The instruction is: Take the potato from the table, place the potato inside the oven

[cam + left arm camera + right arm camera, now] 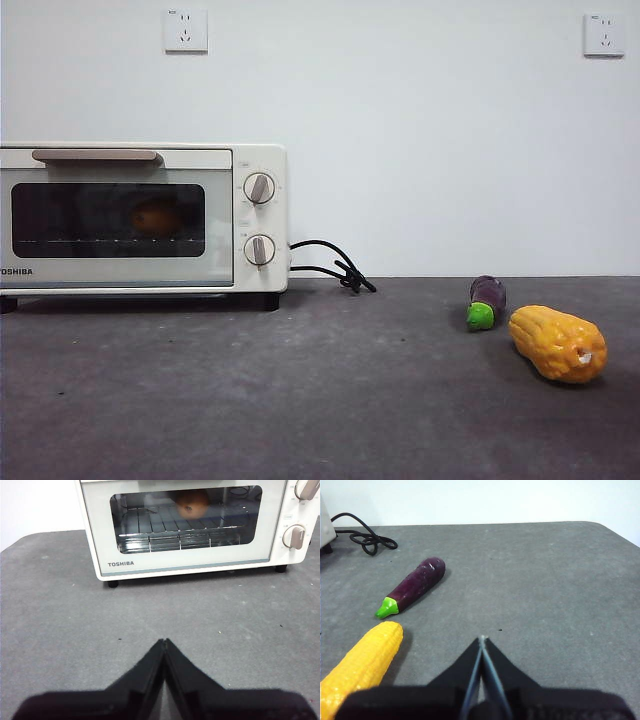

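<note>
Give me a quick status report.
Both grippers, left and right, shut, empty. Potato on rack inside closed oven. Nothing in the way.

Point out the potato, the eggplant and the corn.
potato (192, 504): left wrist view, its middle, seen through the oven door glass.
eggplant (416, 585): right wrist view, middle of the purple body.
corn (556, 343): front view, middle of the cob.
</note>
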